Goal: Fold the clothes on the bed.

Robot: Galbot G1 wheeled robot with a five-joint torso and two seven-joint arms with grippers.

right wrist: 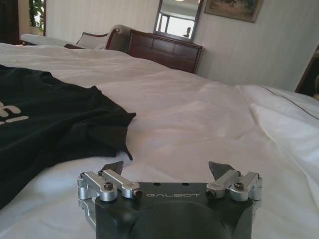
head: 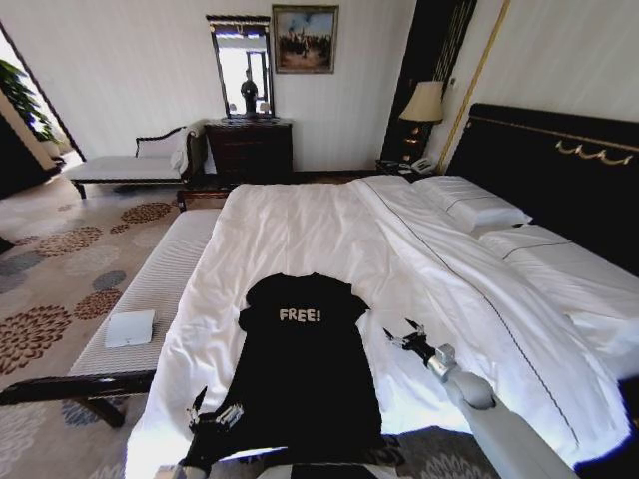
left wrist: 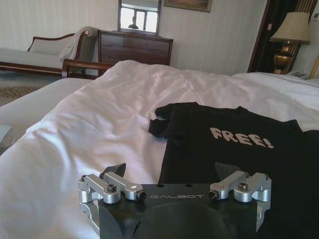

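Plainly, in the head view the black T-shirt [head: 305,369] lies flat and unfolded on the white duvet at the near end of the bed [head: 300,225], its white "FREE!" lettering facing up and its collar pointing away from the robot. The left gripper [head: 212,411] hovers at the shirt's near left edge by the hem corner, and the right gripper [head: 406,334] sits over bare sheet just beside the shirt's right side, level with its middle. A narrow white-cushioned bench [head: 150,284] runs along the bed's left side. From the left wrist view, the left gripper [left wrist: 172,172] has its fingers spread wide with nothing between them, straddling the line where black cloth meets white sheet; the left sleeve [left wrist: 162,124] lies slightly bunched ahead. From the right wrist view, the right gripper [right wrist: 167,169] is likewise spread and empty, low over the sheet, with the crumpled right sleeve [right wrist: 107,129] ahead of it and off toward one side. Folding has not begun, as far as I judge. To start well, each gripper should pinch only the shirt's edge, not the duvet beneath, taking matching points on either side so the cloth lifts evenly, and the rumpled sleeves deserve smoothing first.
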